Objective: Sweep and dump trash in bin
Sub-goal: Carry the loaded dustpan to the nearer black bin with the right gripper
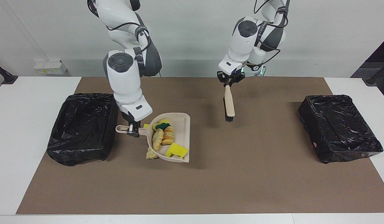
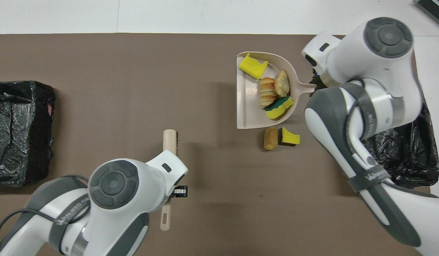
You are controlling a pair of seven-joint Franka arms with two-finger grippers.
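Observation:
My right gripper point(image 1: 132, 132) is shut on the handle of the beige dustpan point(image 1: 182, 124), which it holds above the mat. The pan point(image 2: 246, 113) carries trash: a yellow wedge point(image 2: 252, 67), two bread-like lumps point(image 2: 267, 93) and a yellow-green sponge point(image 2: 279, 107). More trash lies on the mat below: a brown lump point(image 2: 270, 138), a yellow wedge point(image 2: 290, 137) and a pale lump point(image 1: 151, 154) half hidden by the pan. A black-bagged bin point(image 1: 83, 127) stands beside the dustpan, at the right arm's end. My left gripper point(image 1: 228, 82) is shut on the brush point(image 1: 229, 104), which it holds about level.
A second black-bagged bin point(image 1: 338, 127) stands at the left arm's end of the brown mat point(image 1: 241, 180). In the overhead view my right arm point(image 2: 361, 106) covers part of the bin point(image 2: 415, 156) nearest the pan. Small white boxes point(image 1: 50, 67) sit by the wall.

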